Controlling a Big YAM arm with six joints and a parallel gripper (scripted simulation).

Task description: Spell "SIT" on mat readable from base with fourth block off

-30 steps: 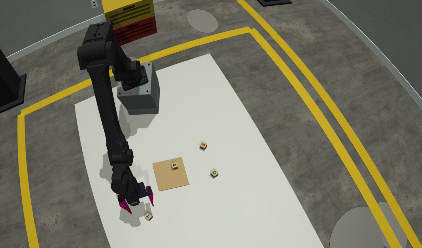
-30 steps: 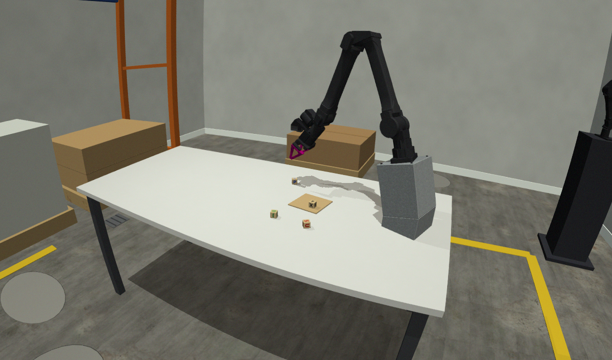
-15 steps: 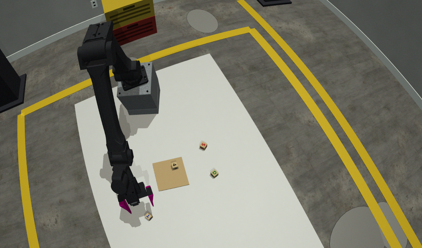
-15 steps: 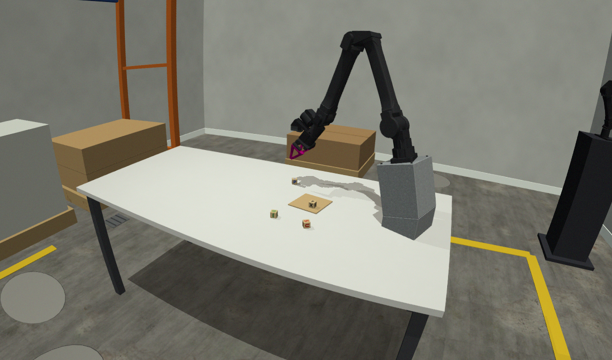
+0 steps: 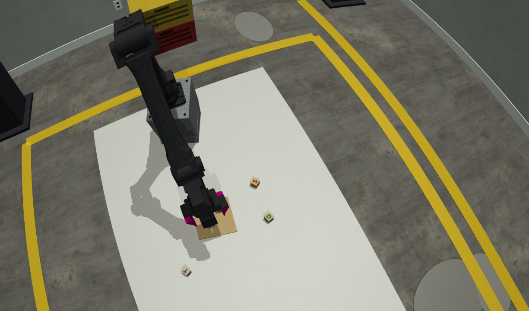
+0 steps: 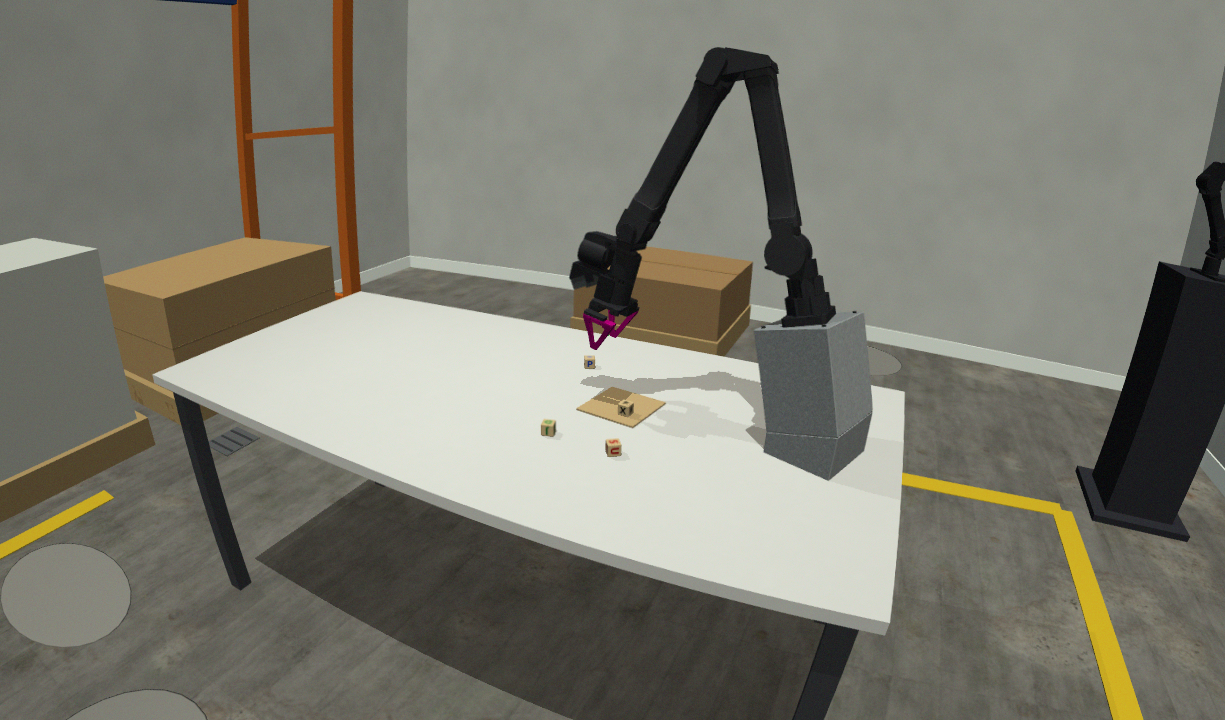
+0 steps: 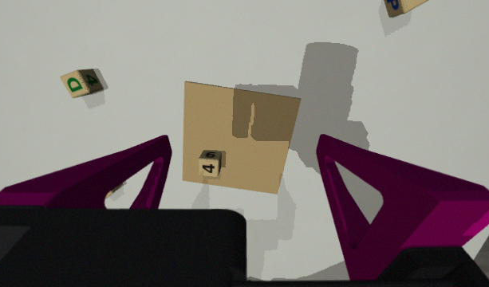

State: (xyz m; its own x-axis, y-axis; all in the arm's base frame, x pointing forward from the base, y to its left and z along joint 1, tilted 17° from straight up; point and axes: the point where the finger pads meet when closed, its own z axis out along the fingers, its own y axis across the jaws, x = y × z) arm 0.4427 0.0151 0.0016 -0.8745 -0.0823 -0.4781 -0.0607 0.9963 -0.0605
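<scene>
My gripper [image 5: 204, 211] is open and empty, and hovers well above the tan mat [image 5: 217, 220]; in the wrist view its magenta fingers frame the mat [image 7: 238, 137]. One block [image 7: 210, 163] lies on the mat with a "4" on top; in the exterior view [image 6: 626, 408] its side shows an X. In the top view the arm hides it. The S block [image 5: 254, 182], the D block [image 5: 268, 217] and the T block [image 5: 186, 270] lie on the white table off the mat, letters up. The D block also shows in the wrist view [image 7: 81, 82].
The grey robot base [image 5: 179, 112] stands at the back of the table. The T block lies well in from the table's edges. Cardboard boxes [image 6: 679, 295] and an orange rack [image 6: 294, 134] stand on the floor beyond the table.
</scene>
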